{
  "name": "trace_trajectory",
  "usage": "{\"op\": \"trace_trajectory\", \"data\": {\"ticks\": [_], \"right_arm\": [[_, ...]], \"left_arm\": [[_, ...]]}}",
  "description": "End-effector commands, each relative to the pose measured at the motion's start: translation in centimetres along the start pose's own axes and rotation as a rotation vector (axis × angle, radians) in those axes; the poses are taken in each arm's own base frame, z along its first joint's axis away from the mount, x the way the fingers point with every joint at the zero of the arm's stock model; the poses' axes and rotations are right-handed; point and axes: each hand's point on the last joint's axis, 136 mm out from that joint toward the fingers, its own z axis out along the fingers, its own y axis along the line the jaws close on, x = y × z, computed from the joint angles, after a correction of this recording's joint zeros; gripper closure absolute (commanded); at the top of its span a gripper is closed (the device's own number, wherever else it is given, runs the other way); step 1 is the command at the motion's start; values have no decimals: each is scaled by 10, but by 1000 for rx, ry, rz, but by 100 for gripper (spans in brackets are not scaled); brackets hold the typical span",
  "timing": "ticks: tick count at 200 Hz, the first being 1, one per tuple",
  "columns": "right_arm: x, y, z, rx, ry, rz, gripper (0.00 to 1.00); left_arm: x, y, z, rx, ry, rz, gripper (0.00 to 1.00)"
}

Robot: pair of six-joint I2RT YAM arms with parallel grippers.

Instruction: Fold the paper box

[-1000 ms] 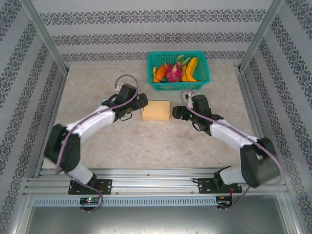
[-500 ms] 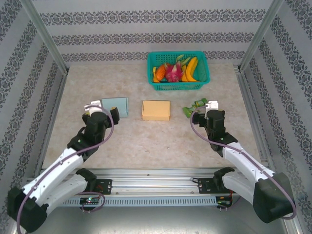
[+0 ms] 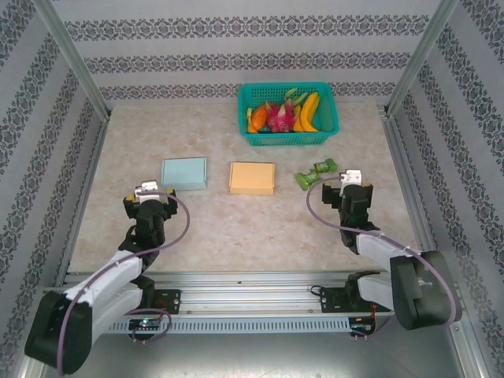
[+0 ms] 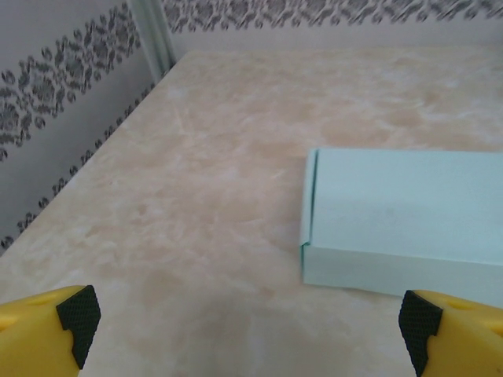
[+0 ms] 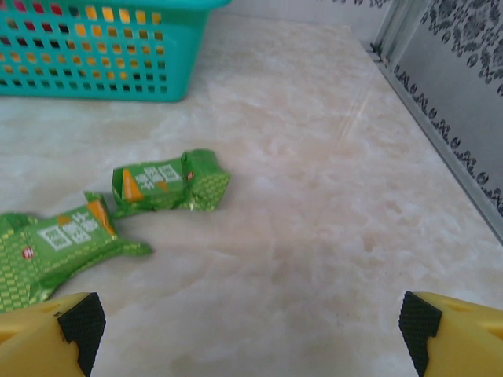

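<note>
A folded tan paper box [image 3: 252, 178] lies flat at the table's centre. Left of it sits a closed pale blue paper box [image 3: 183, 172], whose near left corner fills the right of the left wrist view [image 4: 401, 212]. My left gripper [image 3: 150, 194] is near the table's left side, short of the blue box, open and empty [image 4: 247, 330]. My right gripper [image 3: 352, 179] is near the right side, likewise open with nothing between its yellow fingers [image 5: 247, 330]. Neither gripper touches a box.
Two crumpled green snack packets [image 3: 315, 172] lie right of the tan box, ahead and left of my right gripper [image 5: 169, 182]. A teal basket [image 3: 287, 138] of fruit stands at the back centre [image 5: 94, 71]. Metal frame rails border both sides.
Both arms have moved apart from beside the tan box towards the sides of the table. The right gripper has opened wider. The blue box and green packets are now uncovered.
</note>
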Motion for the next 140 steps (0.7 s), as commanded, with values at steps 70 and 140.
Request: {"op": "trace_trajectory", "data": {"ticks": [70,140], "right_arm": [[-31,-5,5,-62,-148,43,3],[-30,23,5,-228,-235,52,2]], "left_arm": [[-10,25,45,34,-58,-224,0],[-9,-5,69,169,-80,-130,0]]}}
